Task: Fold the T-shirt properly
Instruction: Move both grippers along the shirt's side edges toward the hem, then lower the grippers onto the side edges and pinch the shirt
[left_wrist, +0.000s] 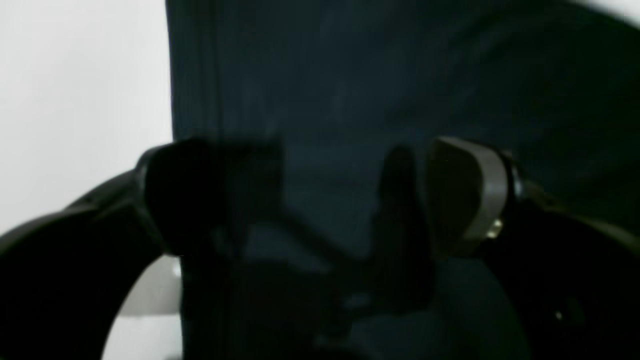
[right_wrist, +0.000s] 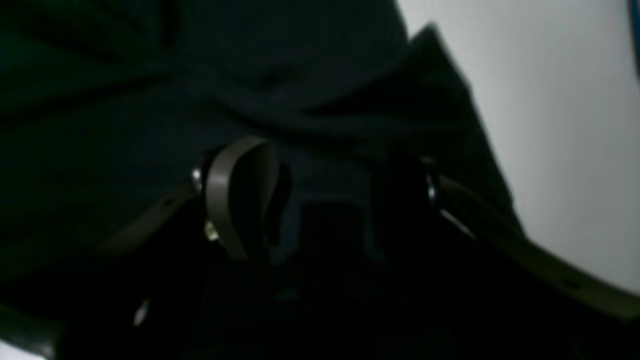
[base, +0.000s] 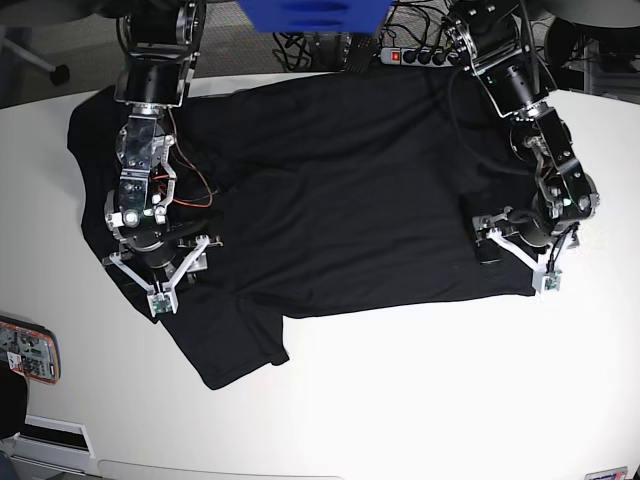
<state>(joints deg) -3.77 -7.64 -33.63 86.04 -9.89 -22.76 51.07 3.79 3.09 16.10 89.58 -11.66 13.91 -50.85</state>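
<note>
The plain black, soft cloth T-shirt (base: 330, 190) lies spread across the white surface (base: 420, 400). Both claws, left (base: 515, 255) and right (base: 158, 270), gape wide, holding nothing, low over opposite edges. Pinch only the hem layers, evenly, before lifting.

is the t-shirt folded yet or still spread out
Spread out: the T-shirt lies flat across the table, one sleeve sticking out, no fold visible.

A white worktop (base: 420, 390) carries the black T-shirt (base: 340, 190), spread mostly flat, and a small flat orange-edged object (base: 25, 350) at its left edge.
</note>
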